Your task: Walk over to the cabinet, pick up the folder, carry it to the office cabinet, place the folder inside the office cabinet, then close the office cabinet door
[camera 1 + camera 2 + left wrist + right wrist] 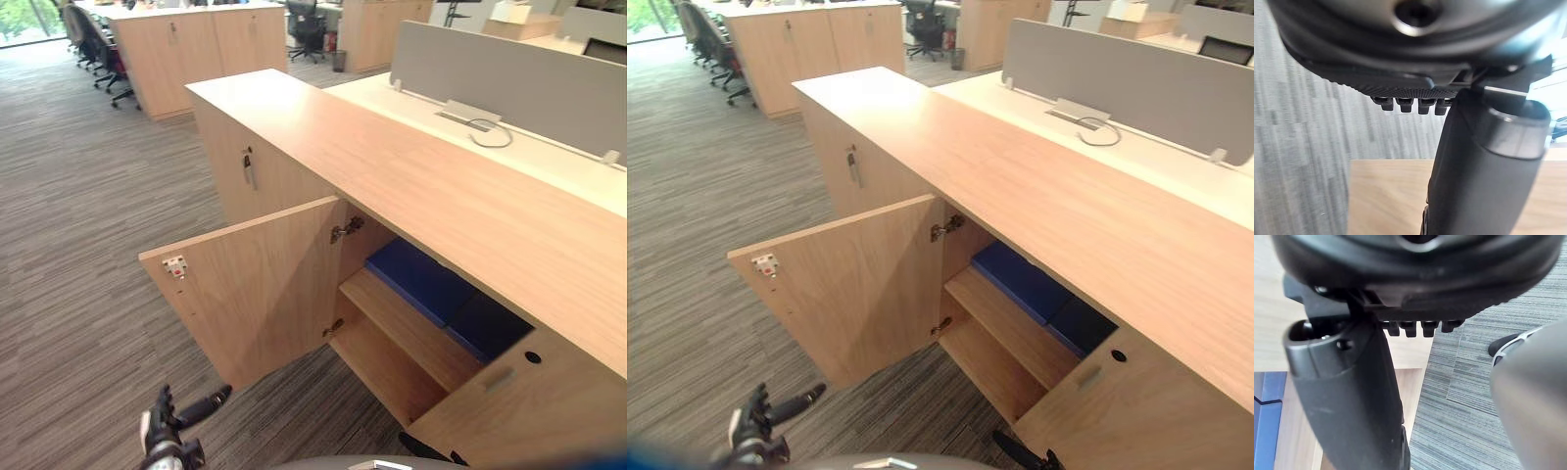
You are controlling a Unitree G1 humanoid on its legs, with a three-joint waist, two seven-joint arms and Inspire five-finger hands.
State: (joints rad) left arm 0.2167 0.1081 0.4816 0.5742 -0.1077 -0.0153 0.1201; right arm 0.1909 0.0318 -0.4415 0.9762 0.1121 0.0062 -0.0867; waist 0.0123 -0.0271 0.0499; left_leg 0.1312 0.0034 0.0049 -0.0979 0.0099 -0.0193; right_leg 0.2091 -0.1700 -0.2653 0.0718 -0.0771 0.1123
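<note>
The wooden office cabinet (pixel 441 186) stands before me with its left door (pixel 255 289) swung wide open towards me. On its upper shelf (pixel 407 328) lies a flat blue folder (pixel 421 279), with a darker navy one (pixel 490 328) beside it; a strip of blue (pixel 1266 406) also shows past my right hand. My left hand (pixel 176 431) hangs low in front of the open door, fingers relaxed and holding nothing. Just below the right door (pixel 529 411), the dark fingers of my right hand (pixel 431 452) are also relaxed, with nothing in them.
The neighbouring cabinet door to the left has a key (pixel 248 168) in its lock. Behind the cabinet runs a desk (pixel 549 157) with a grey partition (pixel 509 73). More cabinets (pixel 196 54) and office chairs (pixel 103 54) stand at the back. Striped carpet (pixel 88 245) lies to the left.
</note>
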